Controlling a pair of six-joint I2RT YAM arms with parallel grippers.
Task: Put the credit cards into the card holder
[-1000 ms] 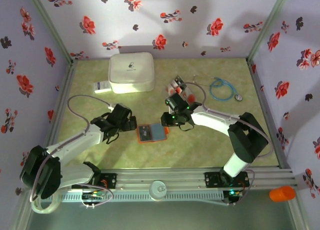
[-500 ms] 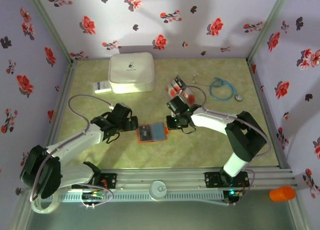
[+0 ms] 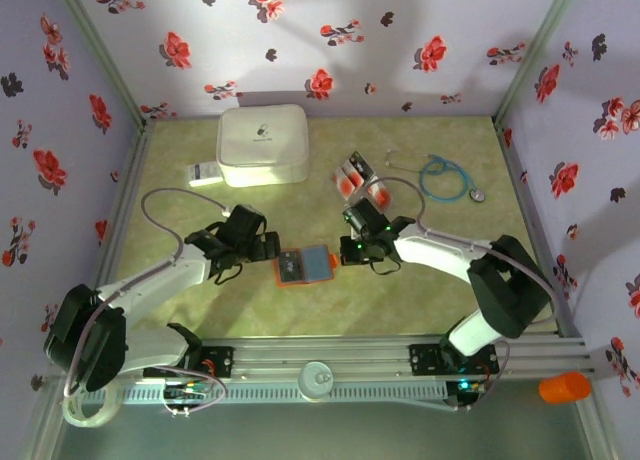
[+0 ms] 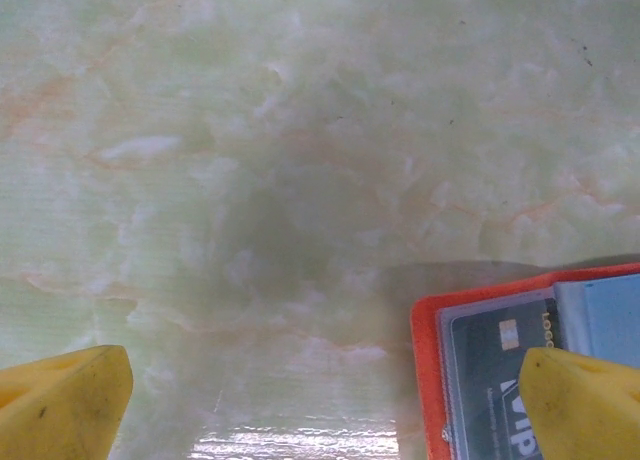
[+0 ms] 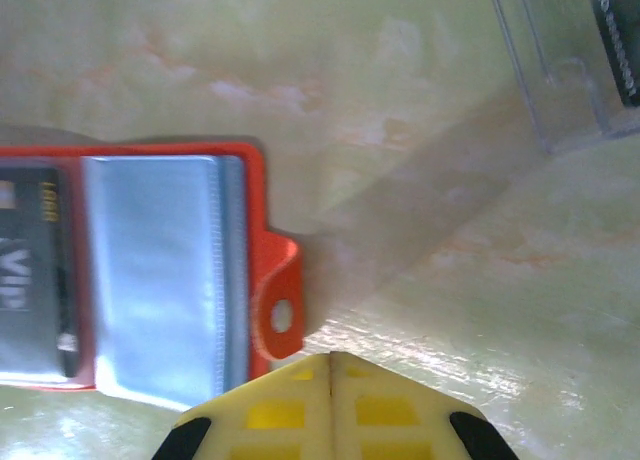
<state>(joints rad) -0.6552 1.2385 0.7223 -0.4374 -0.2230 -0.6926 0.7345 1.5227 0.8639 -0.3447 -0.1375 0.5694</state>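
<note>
The card holder (image 3: pixel 304 266) lies open on the green table, orange-red with a bluish-grey inside and a dark credit card (image 4: pixel 490 365) in its left pocket. My left gripper (image 3: pixel 264 248) is open just left of it; in the left wrist view its right fingertip (image 4: pixel 585 405) hangs over the holder (image 4: pixel 425 365). My right gripper (image 3: pixel 352 248) is shut at the holder's right edge, its tips (image 5: pixel 330 360) meeting right behind the orange tab (image 5: pixel 282 310), nothing visible between them. More credit cards (image 3: pixel 358 177) stand in a clear stand (image 5: pixel 560 80) behind.
A big white rounded case (image 3: pixel 262 144) sits at the back left with a white label (image 3: pixel 205 173) beside it. A blue stethoscope (image 3: pixel 445 177) lies at the back right. An orange cylinder (image 3: pixel 564 387) rests outside the front rail.
My right gripper has moved a little right and toward the near side, from by the holder's back right corner to the holder's right edge, and its jaws have shut. The left gripper crept slightly right toward the holder.
</note>
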